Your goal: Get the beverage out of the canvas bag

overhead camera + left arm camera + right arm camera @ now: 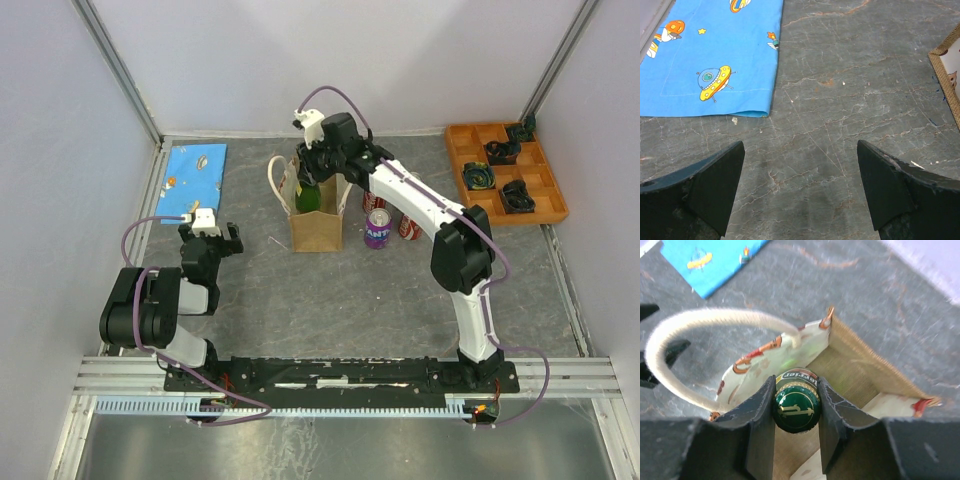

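Lower left of the top view, the left gripper (800, 144) hangs wide open, holding nothing. Centre frame, the right gripper (796, 385) is clamped tight on the green bottle (796, 409) at its capped neck, inside the canvas bag (867, 372). Grasp made; the lift out remains. The neck band reads "…rier", partly hidden.

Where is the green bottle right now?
In the overhead view the green bottle stands inside the canvas bag, mid-table toward the back, left of the purple can; the right gripper is shut on its neck.
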Tool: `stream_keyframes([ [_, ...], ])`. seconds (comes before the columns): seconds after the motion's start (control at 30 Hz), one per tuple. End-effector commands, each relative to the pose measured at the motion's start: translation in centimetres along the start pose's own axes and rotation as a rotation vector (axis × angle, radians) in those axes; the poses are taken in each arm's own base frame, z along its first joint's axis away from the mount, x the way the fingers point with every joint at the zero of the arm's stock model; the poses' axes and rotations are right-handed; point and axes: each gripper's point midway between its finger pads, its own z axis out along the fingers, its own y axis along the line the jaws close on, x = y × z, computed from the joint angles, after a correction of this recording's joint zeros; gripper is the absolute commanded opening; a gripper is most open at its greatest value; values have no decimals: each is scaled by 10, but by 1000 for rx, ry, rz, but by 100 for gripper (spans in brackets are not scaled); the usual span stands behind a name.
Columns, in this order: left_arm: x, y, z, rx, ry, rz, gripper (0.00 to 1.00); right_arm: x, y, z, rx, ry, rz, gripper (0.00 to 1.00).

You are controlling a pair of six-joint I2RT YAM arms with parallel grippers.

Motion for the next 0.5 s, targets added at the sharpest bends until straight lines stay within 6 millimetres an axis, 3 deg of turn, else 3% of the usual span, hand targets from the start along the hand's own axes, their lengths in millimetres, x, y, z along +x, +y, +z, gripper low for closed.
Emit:
stream_keyframes([
  [0.0, -17, 0, 6, -1, -52, -11, 99, -170, 10, -101, 45, -477, -132, 0],
  [0.1, -17, 0, 6, -1, -52, -11, 99, -197, 7, -141, 109, -573, -166, 0],
  [0.2, -17, 0, 6, -1, -52, -11, 99, -213, -2, -178, 200, -643, -191, 0],
  [0.3, -16, -1, 6, -1, -51, -11, 99, -221, -14, -216, 318, -709, -213, 0],
  [0.47, -17, 0, 6, -1, -53, -11, 99, -219, -42, -267, 551, -775, -247, 0],
])
